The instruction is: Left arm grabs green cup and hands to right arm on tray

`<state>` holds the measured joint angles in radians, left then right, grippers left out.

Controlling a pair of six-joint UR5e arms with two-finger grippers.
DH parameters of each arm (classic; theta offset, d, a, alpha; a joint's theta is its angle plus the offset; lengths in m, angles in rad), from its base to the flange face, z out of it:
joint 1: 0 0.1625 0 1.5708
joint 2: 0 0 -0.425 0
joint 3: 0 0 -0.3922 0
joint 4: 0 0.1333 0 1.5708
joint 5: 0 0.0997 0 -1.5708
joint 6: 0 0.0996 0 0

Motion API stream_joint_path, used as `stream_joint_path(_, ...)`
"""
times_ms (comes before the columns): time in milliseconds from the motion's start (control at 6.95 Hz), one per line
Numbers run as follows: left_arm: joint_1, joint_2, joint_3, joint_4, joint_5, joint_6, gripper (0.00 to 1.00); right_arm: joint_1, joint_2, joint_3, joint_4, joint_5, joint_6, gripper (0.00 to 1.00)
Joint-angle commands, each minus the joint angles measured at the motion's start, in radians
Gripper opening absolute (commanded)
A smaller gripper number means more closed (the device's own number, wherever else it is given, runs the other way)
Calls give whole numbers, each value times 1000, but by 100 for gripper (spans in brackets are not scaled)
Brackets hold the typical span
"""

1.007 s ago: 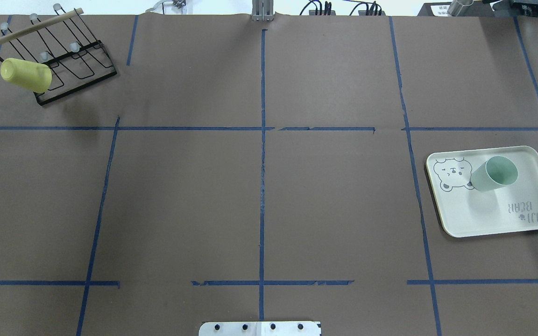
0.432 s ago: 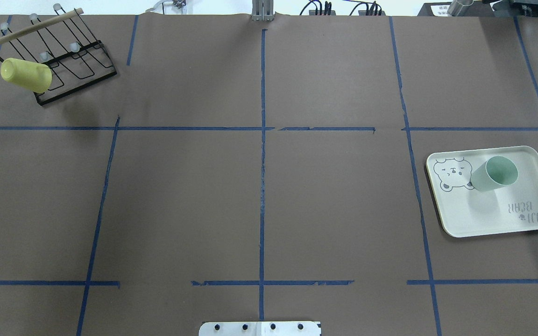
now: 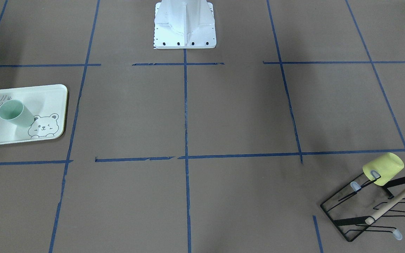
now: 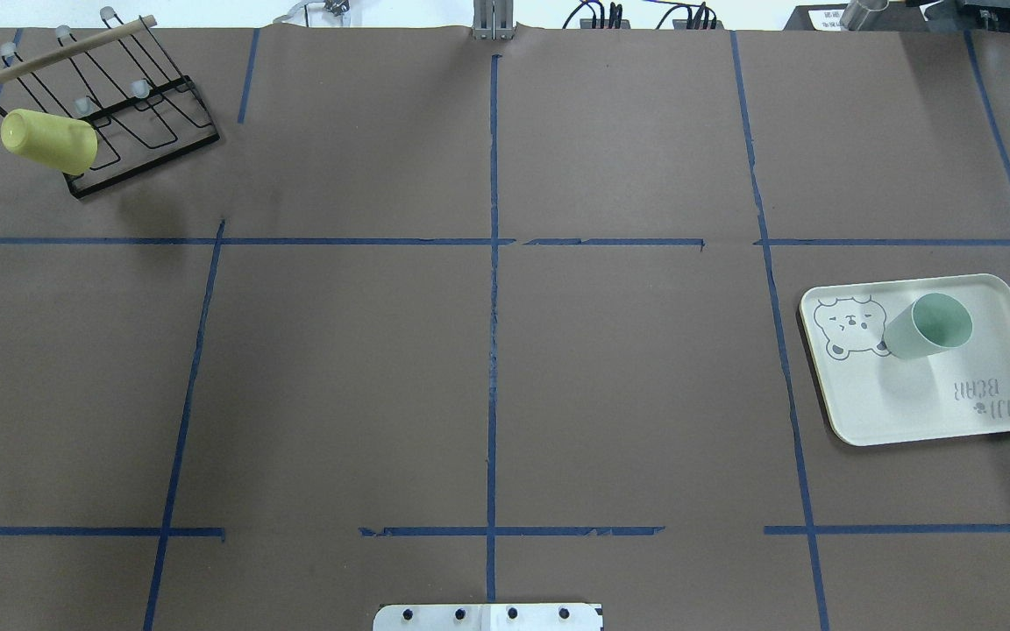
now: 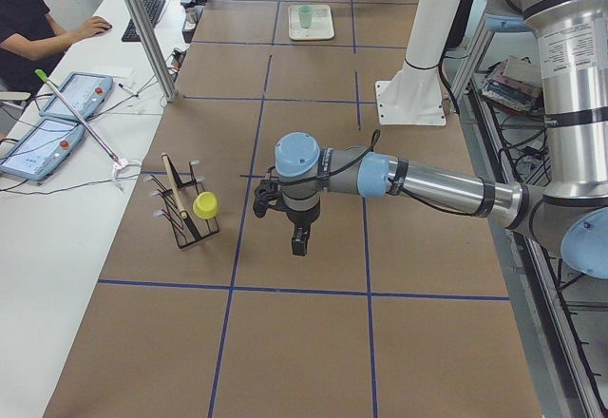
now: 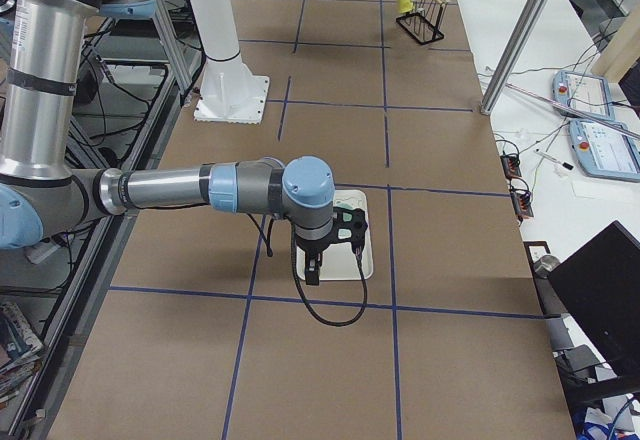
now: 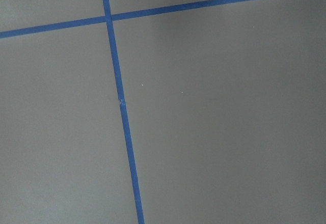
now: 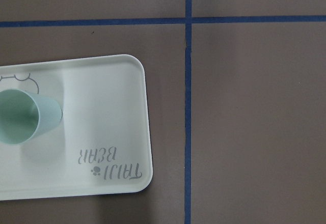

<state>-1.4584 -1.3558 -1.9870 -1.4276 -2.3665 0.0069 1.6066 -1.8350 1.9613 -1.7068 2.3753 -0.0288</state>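
The green cup (image 4: 930, 326) stands upright, mouth up, on the tray (image 4: 978, 412) at the table's right side, next to the bear drawing. It also shows in the front view (image 3: 14, 113) and the right wrist view (image 8: 20, 122). Neither gripper touches it. The right gripper (image 6: 312, 274) hangs above the tray's (image 6: 364, 250) edge, and I cannot tell whether it is open or shut. The left gripper (image 5: 298, 243) points down over bare table, right of the rack, and I cannot tell its state either. Neither arm shows in the overhead view.
A black wire cup rack (image 4: 145, 105) with a wooden rod stands at the far left corner and holds a yellow cup (image 4: 49, 140). The white robot base (image 3: 185, 24) is at the table's near middle. A person sits at a side desk (image 5: 28, 19).
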Motion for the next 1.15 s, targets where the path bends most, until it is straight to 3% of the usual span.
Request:
stream_joint_path(0, -3, 10, 10, 3, -5, -5, 100, -48, -17, 1, 1, -22, -3, 100)
stream_joint_path(288, -5, 49, 7, -7, -5, 1, 100, -74, -15, 21, 4, -57, -8, 100)
stream_joint_path(1007, -13, 9, 19, -14, 7, -5, 100, -106, -12, 14, 78, -32, 1, 100)
